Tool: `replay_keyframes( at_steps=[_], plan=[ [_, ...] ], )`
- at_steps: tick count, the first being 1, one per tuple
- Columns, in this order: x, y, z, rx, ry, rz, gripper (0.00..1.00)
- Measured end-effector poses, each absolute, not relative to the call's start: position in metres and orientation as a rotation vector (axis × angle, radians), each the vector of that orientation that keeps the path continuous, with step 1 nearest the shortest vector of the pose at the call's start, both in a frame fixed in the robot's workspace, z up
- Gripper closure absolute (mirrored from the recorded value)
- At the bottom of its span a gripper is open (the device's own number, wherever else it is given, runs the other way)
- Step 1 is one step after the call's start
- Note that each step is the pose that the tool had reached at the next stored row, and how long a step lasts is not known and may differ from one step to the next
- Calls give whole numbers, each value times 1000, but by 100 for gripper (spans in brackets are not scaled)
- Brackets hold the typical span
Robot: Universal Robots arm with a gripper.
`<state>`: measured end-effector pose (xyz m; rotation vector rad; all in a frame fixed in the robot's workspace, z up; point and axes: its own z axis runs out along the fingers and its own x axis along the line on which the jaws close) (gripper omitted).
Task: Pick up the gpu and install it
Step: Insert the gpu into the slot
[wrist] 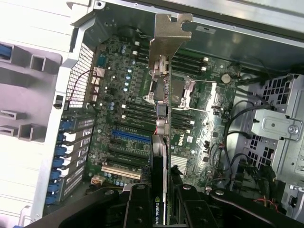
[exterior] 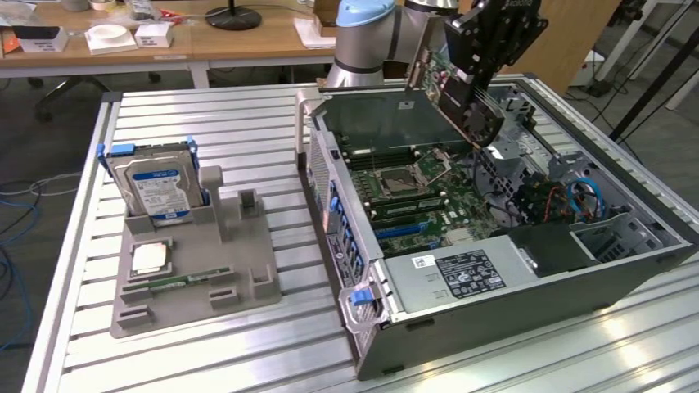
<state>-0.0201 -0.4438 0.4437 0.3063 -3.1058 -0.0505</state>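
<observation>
Right now the gripper (wrist: pixel 164 202) pinches the gpu (wrist: pixel 161 95), card hanging just below it over the motherboard (wrist: pixel 118 109); any tilt off the expansion slots (wrist: pixel 130 137) beneath could jam its bracket (wrist: pixel 168 40) against the case wall (wrist: pixel 83 71).

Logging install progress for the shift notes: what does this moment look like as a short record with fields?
held: gpu, clamped edge-on between the jaws
gpu position: tilted above the open computer case, over the motherboard, not seated
holder: hard drive upright, processor and memory stick lying flat
surface: slatted metal table
</observation>
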Motion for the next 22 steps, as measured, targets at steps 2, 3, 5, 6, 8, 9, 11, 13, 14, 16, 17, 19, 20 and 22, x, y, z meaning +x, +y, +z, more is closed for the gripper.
replay_keyframes(
  at_steps=[2,3,5,6,8,9,11,13,14,16,17,19,20,22],
  plan=[
    [-20,-444,444,314,-3105,-50,74],
    [-20,-444,444,318,-3104,-50,74],
    [-20,-444,444,326,-3104,-50,74],
    [-20,-444,444,330,-3103,-50,74],
    [-20,-444,444,338,-3102,-50,74],
    [-20,-444,444,342,-3102,-50,74],
    [-20,-444,444,349,-3101,-50,74],
    [-20,-444,444,357,-3100,-50,74],
    [-20,-444,444,360,-3099,-50,74],
    [-20,-444,444,368,-3099,-50,74],
    [-20,-444,444,371,-3098,-50,74],
    [-20,-444,444,379,-3097,-50,74],
    [-20,-444,444,383,-3097,-50,74],
    [-20,-444,444,390,-3096,-50,74]
  ],
)
